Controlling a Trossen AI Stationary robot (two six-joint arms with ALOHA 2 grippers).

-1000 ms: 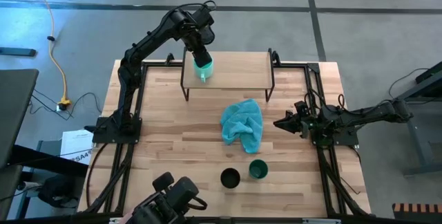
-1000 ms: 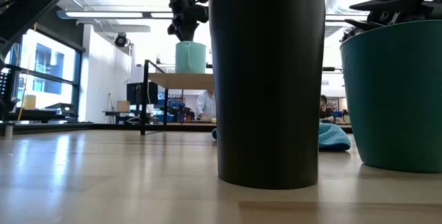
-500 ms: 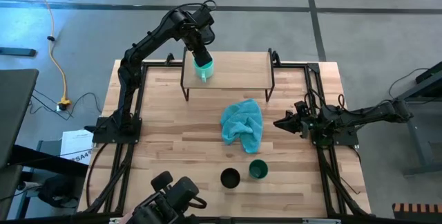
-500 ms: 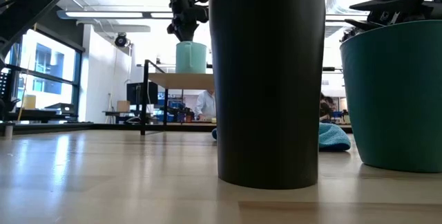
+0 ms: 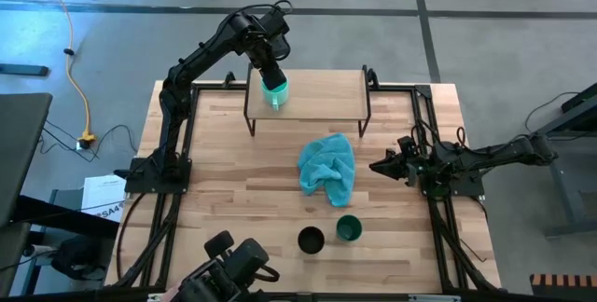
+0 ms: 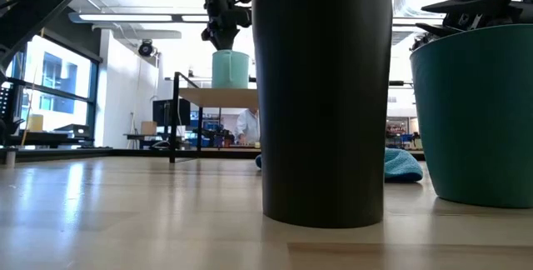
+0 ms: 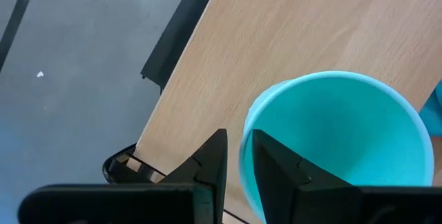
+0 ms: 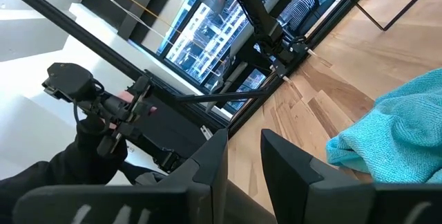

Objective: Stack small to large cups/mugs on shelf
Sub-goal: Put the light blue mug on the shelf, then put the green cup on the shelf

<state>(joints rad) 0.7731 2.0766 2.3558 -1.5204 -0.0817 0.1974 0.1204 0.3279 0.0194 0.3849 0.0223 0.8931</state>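
A light turquoise mug [image 5: 274, 92] stands on the left part of the light-wood shelf [image 5: 326, 92] at the table's far side; its handle shows on its front side. My left gripper [image 7: 238, 158] is above it, shut on its rim. A black cup [image 5: 311, 240] and a dark green cup [image 5: 349, 228] stand upright side by side near the table's front edge, and fill the low view [image 6: 323, 95] [image 6: 475, 112]. My right gripper [image 5: 373, 165] waits at the table's right, fingers nearly together, holding nothing. My left gripper pinches the mug's rim wall [image 7: 243, 148] with one finger [image 7: 276, 172] inside the mug and the other [image 7: 210, 165] outside. The fingers come from above, pointing down. The mug is upright [image 6: 231, 68] with its bottom at the shelf top.
A crumpled teal cloth [image 5: 328, 167] lies in the table's middle, between the shelf and the two cups. The shelf's black legs [image 5: 249, 120] stand at its corners. The right part of the shelf board [image 5: 340, 88] is bare. A person shows in the room behind the table [image 6: 247, 124].
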